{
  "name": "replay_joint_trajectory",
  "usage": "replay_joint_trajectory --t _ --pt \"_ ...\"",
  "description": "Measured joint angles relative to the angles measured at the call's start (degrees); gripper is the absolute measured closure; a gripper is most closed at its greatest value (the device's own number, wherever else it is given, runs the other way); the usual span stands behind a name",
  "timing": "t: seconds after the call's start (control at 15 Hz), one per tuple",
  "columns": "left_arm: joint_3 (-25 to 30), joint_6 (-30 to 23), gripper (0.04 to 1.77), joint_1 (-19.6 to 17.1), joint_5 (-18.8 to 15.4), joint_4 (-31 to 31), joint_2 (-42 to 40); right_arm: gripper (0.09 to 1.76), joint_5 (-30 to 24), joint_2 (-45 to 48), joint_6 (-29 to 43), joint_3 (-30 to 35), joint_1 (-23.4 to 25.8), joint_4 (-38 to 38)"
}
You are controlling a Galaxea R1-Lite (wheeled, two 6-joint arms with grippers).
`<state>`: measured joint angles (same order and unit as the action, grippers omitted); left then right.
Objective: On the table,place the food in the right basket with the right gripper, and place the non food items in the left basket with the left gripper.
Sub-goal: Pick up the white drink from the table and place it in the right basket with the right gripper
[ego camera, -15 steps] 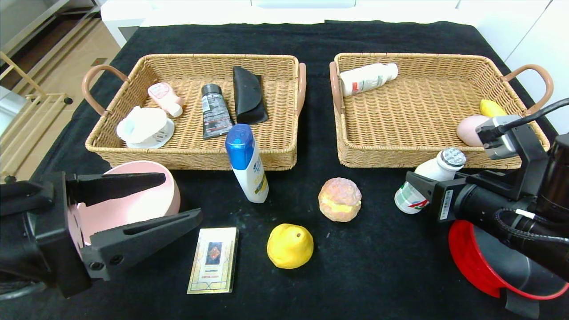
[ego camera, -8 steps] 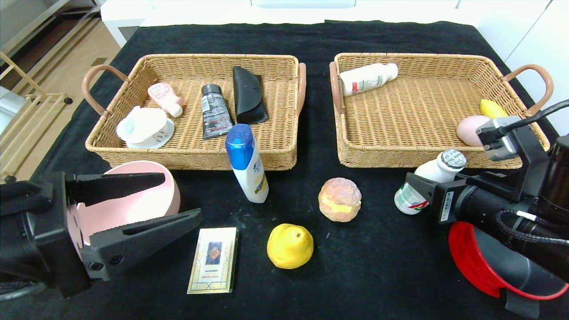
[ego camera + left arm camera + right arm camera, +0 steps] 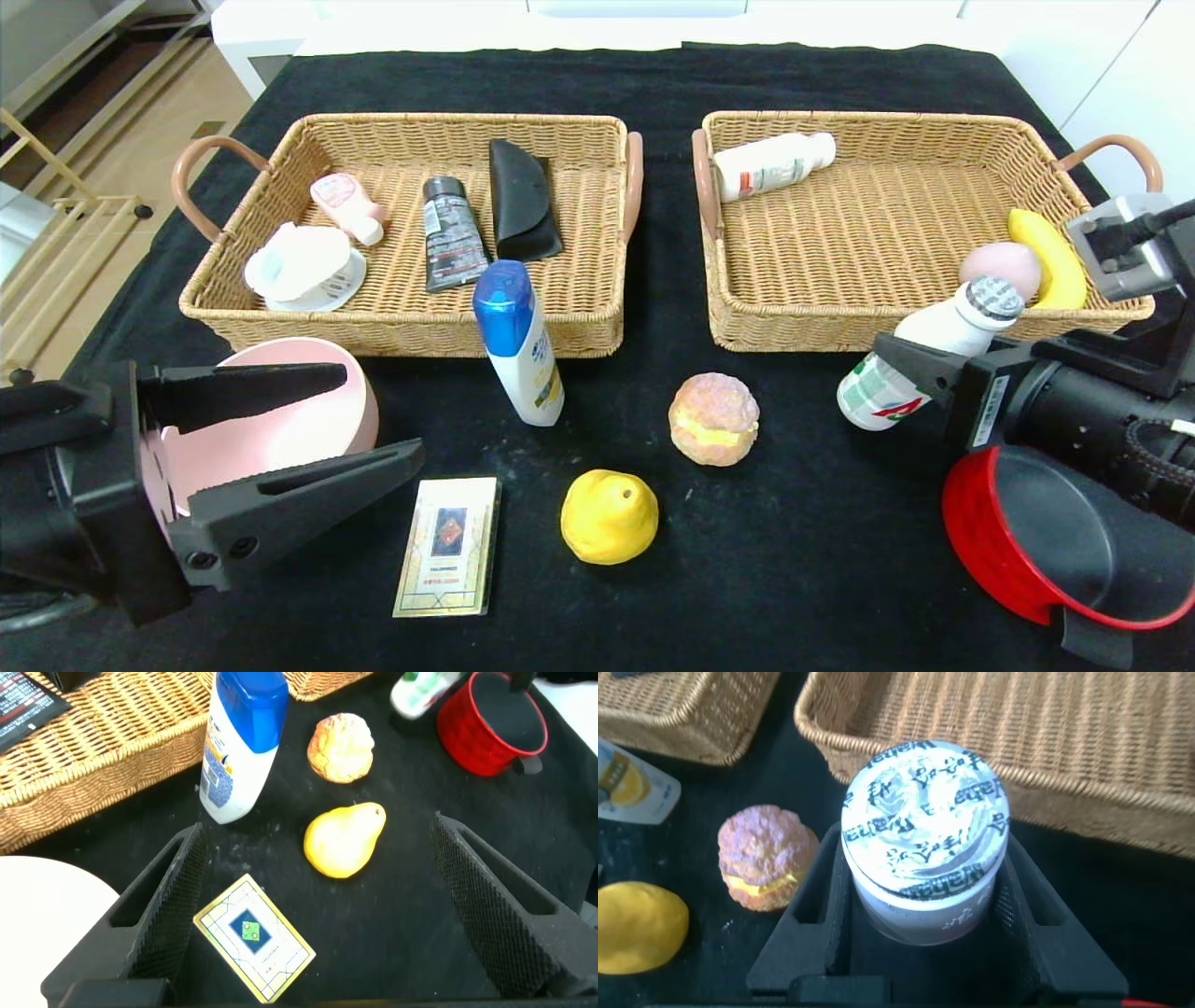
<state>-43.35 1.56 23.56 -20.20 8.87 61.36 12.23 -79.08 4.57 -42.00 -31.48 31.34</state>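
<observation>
Black cloth-covered counter (image 3: 653,597), soft and grippy underfoot for anything set down, pale floor and white furniture beyond the far edge. Two wicker baskets across the far half: left basket (image 3: 233,308) already carrying tubes, a dark case and a white dish; right basket (image 3: 794,327) holding a white bottle, a banana and a pink round piece. Plenty of bare weave in the middle of the right one.

Right gripper (image 3: 920,383) clamped on the yogurt bottle (image 3: 924,350), lifted clear of the cloth and tilted, cap toward the right basket's near wall. Foil top facing the wrist camera, pads on either side of the body below the shoulder. Probably a light, stiff, smooth plastic shell: slippery if pinched high, so a hold at mid-body looks right, with a gentle set-down to spare the foil.

Left gripper (image 3: 327,420) spread wide and empty, hovering near-left by the pink bowl (image 3: 317,429).

Waiting on the cloth: shampoo bottle (image 3: 518,341), cream puff (image 3: 713,418), yellow pear (image 3: 609,515), card box (image 3: 448,546), red cup (image 3: 1046,532).
</observation>
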Motion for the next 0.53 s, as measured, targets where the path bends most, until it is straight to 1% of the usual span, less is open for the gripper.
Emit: replay_joint_trajectory --t 0.27,0.53 --pt "0.02 0.01 0.09 0.00 0.00 0.00 0.02 0.97 0.28 2.12 -0.59 -4.63 0.67 -6.12" --pt "0.02 0.01 0.09 0.00 0.00 0.00 0.00 0.97 0.17 2.40 -0.69 -13.54 2.62 -12.89"
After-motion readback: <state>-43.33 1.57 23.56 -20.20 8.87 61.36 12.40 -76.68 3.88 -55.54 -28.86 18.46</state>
